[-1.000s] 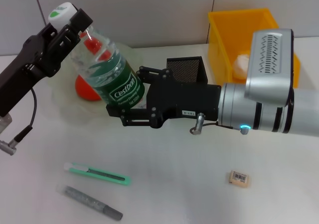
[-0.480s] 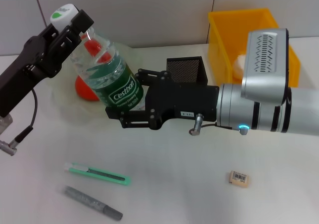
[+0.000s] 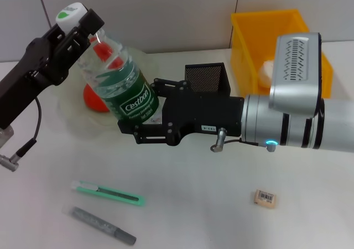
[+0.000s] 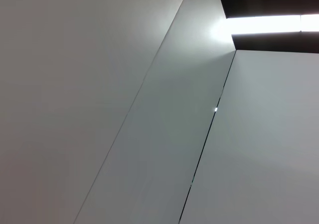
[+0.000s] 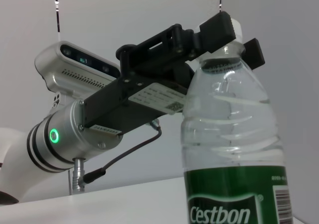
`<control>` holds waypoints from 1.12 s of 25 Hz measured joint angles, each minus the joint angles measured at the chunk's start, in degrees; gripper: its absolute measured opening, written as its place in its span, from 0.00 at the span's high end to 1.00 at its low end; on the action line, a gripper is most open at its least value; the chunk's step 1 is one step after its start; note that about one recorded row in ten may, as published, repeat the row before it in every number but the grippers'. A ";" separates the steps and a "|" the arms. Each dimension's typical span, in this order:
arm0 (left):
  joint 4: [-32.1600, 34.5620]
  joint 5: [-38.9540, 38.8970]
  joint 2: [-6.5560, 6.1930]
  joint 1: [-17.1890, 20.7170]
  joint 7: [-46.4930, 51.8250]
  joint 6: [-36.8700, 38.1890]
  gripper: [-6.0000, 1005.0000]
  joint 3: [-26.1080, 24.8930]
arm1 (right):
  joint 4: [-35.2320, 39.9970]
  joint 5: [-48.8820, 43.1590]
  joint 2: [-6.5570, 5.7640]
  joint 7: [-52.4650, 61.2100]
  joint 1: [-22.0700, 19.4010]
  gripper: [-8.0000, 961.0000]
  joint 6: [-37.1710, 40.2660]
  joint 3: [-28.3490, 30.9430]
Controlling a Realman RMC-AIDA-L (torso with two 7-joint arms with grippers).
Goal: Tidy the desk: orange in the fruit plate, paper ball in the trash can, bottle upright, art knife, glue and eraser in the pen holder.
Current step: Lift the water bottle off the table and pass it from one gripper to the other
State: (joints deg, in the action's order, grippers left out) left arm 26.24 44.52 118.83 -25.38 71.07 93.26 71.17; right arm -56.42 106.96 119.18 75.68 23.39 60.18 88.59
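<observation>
The bottle (image 3: 124, 88) hangs tilted over the desk, white cap up and to the left. My left gripper (image 3: 87, 29) is shut on its cap and neck; the right wrist view shows the left gripper (image 5: 233, 37) clamped there on the bottle (image 5: 232, 149). My right gripper (image 3: 145, 110) is open around the bottle's lower end, hiding its base. Behind the bottle, the orange (image 3: 93, 99) lies in the fruit plate (image 3: 69, 113). Near the front left lie the art knife (image 3: 108, 193) and the glue (image 3: 103, 226). The eraser (image 3: 265, 197) sits at the front right. The pen holder (image 3: 206, 77) stands behind my right gripper.
The yellow trash can (image 3: 287, 25) stands at the back right with the paper ball (image 3: 267, 72) inside, partly hidden by my right arm (image 3: 287, 116). That arm reaches across the middle of the desk. A grey wall runs along the back; the left wrist view shows only wall panels and a bright light.
My right arm's silver forearm has barely moved. The bottle stays held by my left gripper at almost the same tilt.
</observation>
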 joint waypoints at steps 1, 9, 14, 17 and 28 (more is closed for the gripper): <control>0.00 0.00 0.00 0.00 0.00 0.00 0.55 0.00 | 0.00 -0.12 0.00 0.09 -0.01 0.20 0.00 0.01; 0.22 0.01 0.00 -0.08 -0.40 0.15 0.55 -0.28 | -0.19 -2.06 0.00 1.65 -0.02 0.20 -0.24 0.21; 0.25 0.01 0.00 -0.05 -0.41 0.18 0.55 -0.33 | -0.04 -2.10 0.00 1.67 -0.02 0.20 -0.25 0.13; 0.27 0.01 0.00 -0.04 -0.40 0.18 0.56 -0.44 | -0.01 -2.10 0.00 1.67 -0.13 0.20 -0.30 0.00; 0.36 -0.77 0.00 -0.19 -0.41 0.70 0.56 -0.61 | 0.22 -2.19 -0.01 1.67 -0.61 0.20 -0.20 0.00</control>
State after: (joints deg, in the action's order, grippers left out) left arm 26.61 43.75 118.82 -25.57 70.66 93.96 70.56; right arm -56.21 104.77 119.17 77.35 22.78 59.98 88.59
